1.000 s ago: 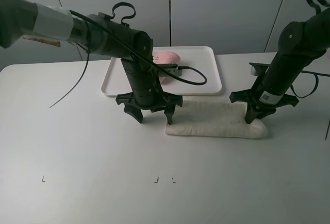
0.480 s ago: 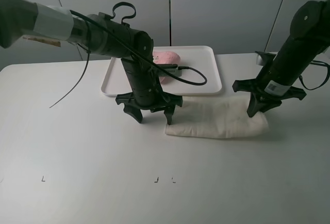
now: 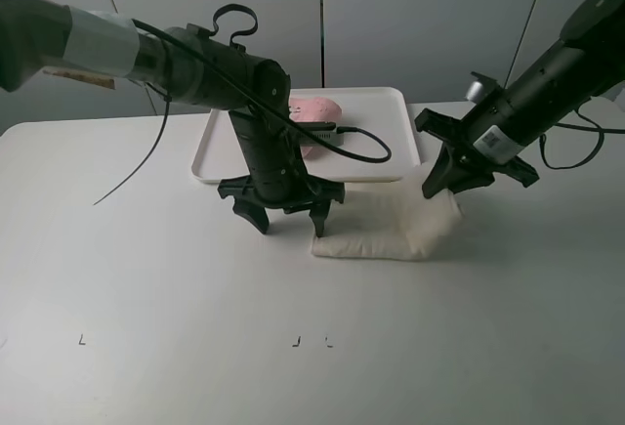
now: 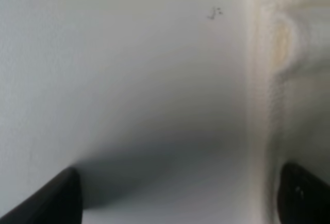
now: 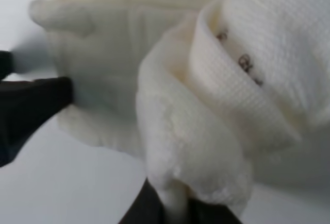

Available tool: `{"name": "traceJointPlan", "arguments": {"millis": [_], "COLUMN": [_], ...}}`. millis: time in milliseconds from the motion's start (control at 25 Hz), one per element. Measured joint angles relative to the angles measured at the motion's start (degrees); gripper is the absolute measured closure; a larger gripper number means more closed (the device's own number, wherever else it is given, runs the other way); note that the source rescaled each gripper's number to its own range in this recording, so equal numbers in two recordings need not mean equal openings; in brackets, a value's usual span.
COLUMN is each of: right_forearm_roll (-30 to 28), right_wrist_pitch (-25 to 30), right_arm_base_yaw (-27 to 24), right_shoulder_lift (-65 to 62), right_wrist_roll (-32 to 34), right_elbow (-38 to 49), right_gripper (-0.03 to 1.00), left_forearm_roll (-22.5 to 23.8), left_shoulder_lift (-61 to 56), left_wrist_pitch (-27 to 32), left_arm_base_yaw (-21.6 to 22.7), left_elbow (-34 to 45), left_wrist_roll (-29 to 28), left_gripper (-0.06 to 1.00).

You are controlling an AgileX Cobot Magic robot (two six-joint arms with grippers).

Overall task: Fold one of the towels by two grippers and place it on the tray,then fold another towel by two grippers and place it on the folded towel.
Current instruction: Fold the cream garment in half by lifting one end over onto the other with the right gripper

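Note:
A white towel [image 3: 381,227] lies on the table just in front of the white tray [image 3: 391,142]. A folded pink towel [image 3: 314,110] lies in the tray, partly hidden by the left arm. My right gripper [image 3: 439,184] is shut on the white towel's right end and holds it lifted, curled over toward the left. The right wrist view shows the towel [image 5: 206,95] pinched in the gripper [image 5: 170,211]. My left gripper [image 3: 287,215] is open and low over the table at the towel's left end. The left wrist view shows its open fingertips [image 4: 51,198] and the towel edge [image 4: 294,80].
The tray's front edge runs close behind the white towel. A black cable [image 3: 366,147] loops from the left arm over the tray. Small marks [image 3: 296,342] are on the table nearer the front. A dark finger [image 5: 28,108] shows at the left of the right wrist view.
My right gripper has lifted the towel's right end off the table and carried it left and up, shortening the towel's flat part. The left arm has not moved.

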Motion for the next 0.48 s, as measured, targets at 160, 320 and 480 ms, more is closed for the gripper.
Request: {"name": "traceJointPlan", "arguments": {"millis": [160, 320, 480], "right_forearm_roll": [5.38, 13.41, 18.16], "right_wrist_pitch": [-1.38, -1.03, -1.11], "right_arm_base_yaw": [0.00, 0.00, 1.17], "right_shoulder_lift": [0.00, 1.70, 4.90], "right_wrist_roll": [-2.09, -6.17, -9.81], "right_elbow": [0.00, 0.00, 0.00], "right_gripper": [0.92, 0.92, 0.92], "left_forearm_roll": [0.00, 0.10, 0.10], "left_shoulder_lift": [0.00, 0.00, 0.00], "left_wrist_pitch": [0.11, 0.11, 0.11], "left_arm_base_yaw": [0.00, 0.00, 0.00], "left_elbow": [0.00, 0.00, 0.00], "left_wrist_roll": [0.00, -0.36, -0.15], "left_gripper": [-0.03, -0.03, -0.03]}}
